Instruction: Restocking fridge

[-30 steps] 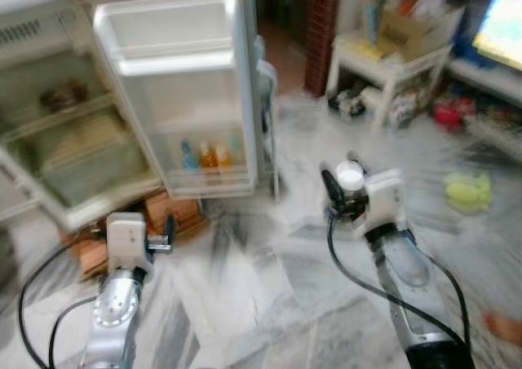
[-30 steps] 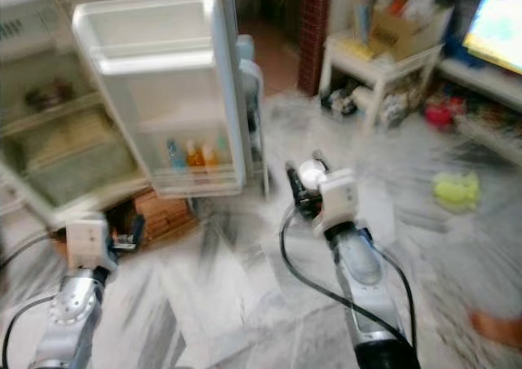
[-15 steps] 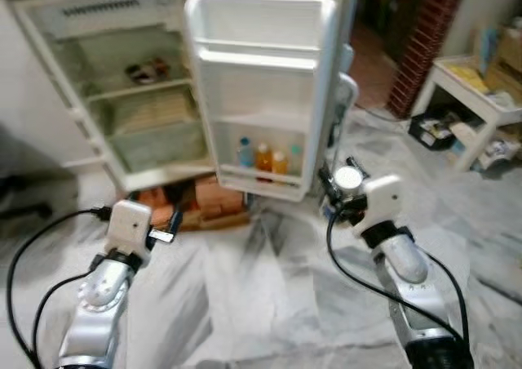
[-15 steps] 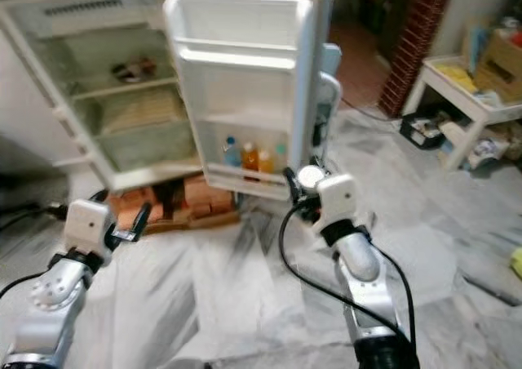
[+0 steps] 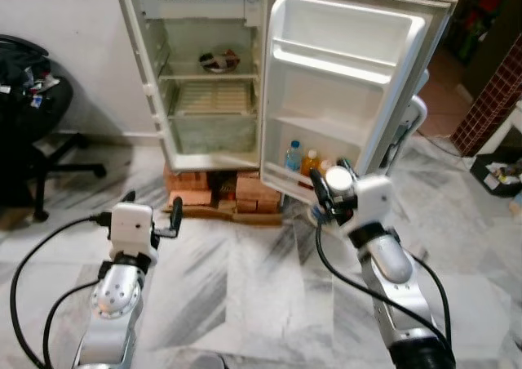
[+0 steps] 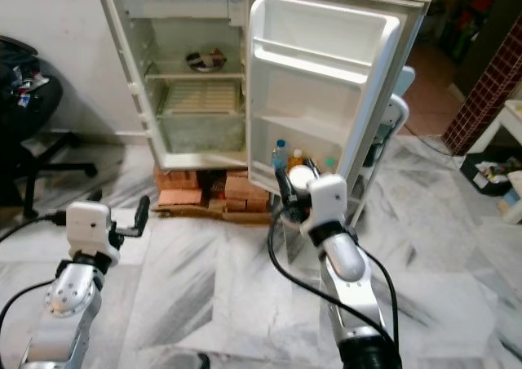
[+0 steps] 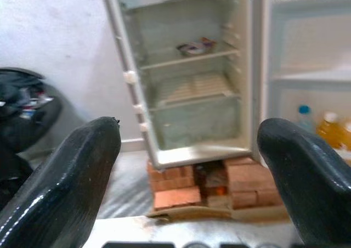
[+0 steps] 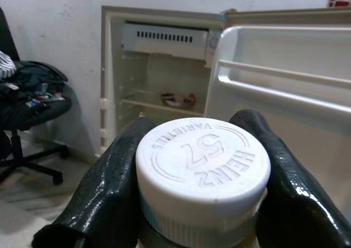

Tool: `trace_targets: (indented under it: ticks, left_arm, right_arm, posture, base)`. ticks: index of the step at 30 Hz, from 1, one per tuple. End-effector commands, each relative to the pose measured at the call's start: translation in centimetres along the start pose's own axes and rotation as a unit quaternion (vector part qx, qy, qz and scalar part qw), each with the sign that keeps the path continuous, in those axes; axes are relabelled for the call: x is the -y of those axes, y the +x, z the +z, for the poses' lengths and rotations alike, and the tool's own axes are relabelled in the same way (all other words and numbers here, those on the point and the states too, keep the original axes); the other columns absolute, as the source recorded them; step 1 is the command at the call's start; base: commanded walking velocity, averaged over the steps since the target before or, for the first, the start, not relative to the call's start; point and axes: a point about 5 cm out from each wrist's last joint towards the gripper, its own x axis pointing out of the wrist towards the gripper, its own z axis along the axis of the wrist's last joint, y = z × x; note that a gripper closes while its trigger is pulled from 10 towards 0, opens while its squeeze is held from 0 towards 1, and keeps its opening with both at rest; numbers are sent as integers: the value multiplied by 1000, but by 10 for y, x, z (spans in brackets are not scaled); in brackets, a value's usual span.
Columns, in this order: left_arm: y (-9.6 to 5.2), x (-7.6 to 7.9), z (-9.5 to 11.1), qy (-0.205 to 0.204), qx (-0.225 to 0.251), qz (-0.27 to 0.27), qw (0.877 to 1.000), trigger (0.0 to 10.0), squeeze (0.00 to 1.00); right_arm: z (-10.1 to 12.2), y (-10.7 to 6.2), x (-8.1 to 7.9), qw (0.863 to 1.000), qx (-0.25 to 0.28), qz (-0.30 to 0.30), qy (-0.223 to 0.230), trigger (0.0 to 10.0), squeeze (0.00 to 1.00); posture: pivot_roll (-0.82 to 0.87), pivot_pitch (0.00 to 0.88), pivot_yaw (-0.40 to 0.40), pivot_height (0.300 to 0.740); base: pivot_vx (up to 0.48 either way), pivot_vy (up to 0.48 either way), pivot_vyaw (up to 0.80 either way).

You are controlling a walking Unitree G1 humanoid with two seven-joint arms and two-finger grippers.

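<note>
The right gripper [image 8: 203, 204] pinches a jar [image 8: 202, 176] between its two fingers [image 8: 104, 198] in front of the open fridge [image 5: 208, 83]; the jar's white cap reads "HEINZ 57 VARIETIES" in raised letters. Inside the fridge, a small dish [image 5: 218, 60] of food sits on the upper shelf, a clear drawer [image 5: 214, 131] lies below it, and the lower rack of the door [image 5: 342, 100] holds bottles [image 5: 306, 160] with blue and white tops. The left gripper [image 7: 192, 165] hovers low before the fridge with its jaws spread and holding nothing; the fridge stands on bricks [image 5: 224, 193], with a black chair [image 5: 33, 116] to its left.
</note>
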Motion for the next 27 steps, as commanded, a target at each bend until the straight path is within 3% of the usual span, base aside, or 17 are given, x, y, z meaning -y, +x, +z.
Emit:
trace_targets:
  ticks: [1,14,27]
  left_arm:
    - [2,-4,3,2,3,2,1000,10000,0]
    - [6,2,5,-4,9,-16,1000,10000,0]
    - [10,2,4,-4,7,-19,1000,10000,0]
  right_arm:
    - [9,6,1,1000,20,-6,3,10000,0]
    - [11,10,5,999,28,-33,-2,10000,0]
    - [17,21,1,999,42,1,-9,10000,0]
  posture:
    - [43,0,-13,740]
    - [43,0,-11,740]
    - [41,0,-10,740]
  base:
    - [480,0,0]
    - [480,0,0]
    - [480,0,0]
